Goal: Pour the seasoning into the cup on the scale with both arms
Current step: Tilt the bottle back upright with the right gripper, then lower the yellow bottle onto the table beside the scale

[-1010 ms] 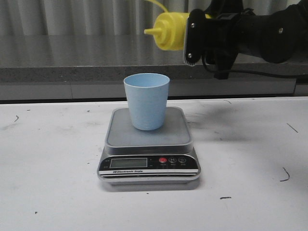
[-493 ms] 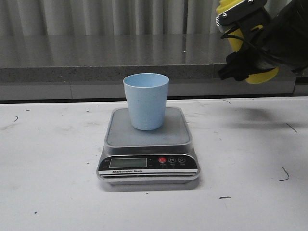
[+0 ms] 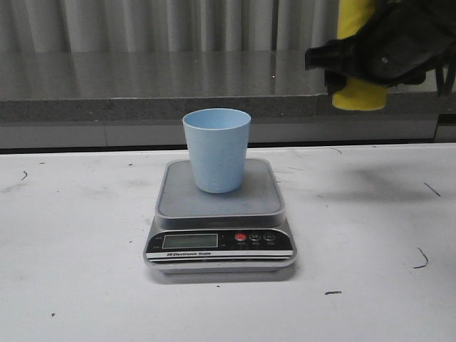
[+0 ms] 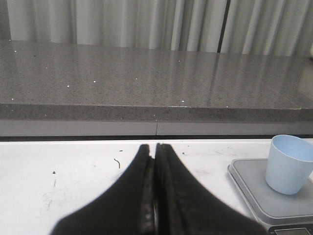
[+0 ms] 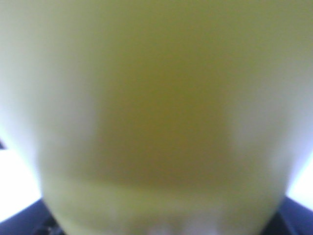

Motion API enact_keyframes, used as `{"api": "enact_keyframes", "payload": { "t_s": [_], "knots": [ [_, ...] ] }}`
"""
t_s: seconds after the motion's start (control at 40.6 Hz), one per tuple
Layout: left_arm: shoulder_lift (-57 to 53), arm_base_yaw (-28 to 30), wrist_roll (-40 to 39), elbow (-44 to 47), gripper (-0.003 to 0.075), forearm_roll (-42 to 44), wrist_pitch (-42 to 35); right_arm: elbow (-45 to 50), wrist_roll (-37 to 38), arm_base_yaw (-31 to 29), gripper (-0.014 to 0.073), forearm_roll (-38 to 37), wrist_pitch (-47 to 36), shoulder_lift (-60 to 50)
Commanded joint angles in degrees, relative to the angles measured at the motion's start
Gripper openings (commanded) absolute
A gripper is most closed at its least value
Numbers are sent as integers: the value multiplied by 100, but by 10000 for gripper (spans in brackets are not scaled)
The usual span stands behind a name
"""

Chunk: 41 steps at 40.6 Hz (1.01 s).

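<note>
Items counted from the front: one scale [image 3: 219, 214], one cup [image 3: 216, 149], one yellow seasoning bottle [image 3: 358, 94], two arms, of which only the right shows in the front view.

Scale: sits flat at the centre of the white table [image 3: 78, 242], black panel with lit-off display, one red and two dark buttons facing the viewer.

Cup: pale blue, upright, mouth open, standing on the grey platform toward its rear edge at 12 o'clock; platform rim bare on all sides of it.

Seasoning bottle: held aloft at 2 o'clock from the cup, well apart from it, upright, base downward and clear of the table; its top runs out of the picture. Fills the right wrist view [image 5: 156, 117] as a yellow blur.

Right gripper [image 3: 370, 53]: black, wrapped around the bottle's middle, gripping it.

Left gripper [image 4: 155, 196]: fingers pressed together, nothing between them, high over the table at 9 o'clock from the scale.

Open room: bare tabletop left, right and in front of the scale; grey ledge [image 3: 142, 107] runs behind at 12 o'clock.
</note>
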Motion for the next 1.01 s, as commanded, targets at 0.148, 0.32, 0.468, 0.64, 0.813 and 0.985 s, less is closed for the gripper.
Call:
{"api": "enact_keyframes", "payload": {
  "t_s": [0.148,0.32,0.468,0.64,0.813,0.985],
  "knots": [
    [70,18,-52,-153,-20,-49,-464,606,52,1,257,-299,-328,-1088],
    [70,18,-52,-153,-20,-49,-464,873,52,1,257,-783,-122,-994],
    [70,18,-52,-153,-20,-49,-464,871,52,80,257,-1210,103,-650],
    [70,18,-52,-153,-20,-49,-464,871,52,261,257,-1468,-116,-69],
    [70,18,-52,-153,-20,-49,-464,871,387,412,257,-1468,-629,412],
    [70,18,-52,-153,-20,-49,-464,871,1000,416,257,-1484,-730,537]
  ]
}}
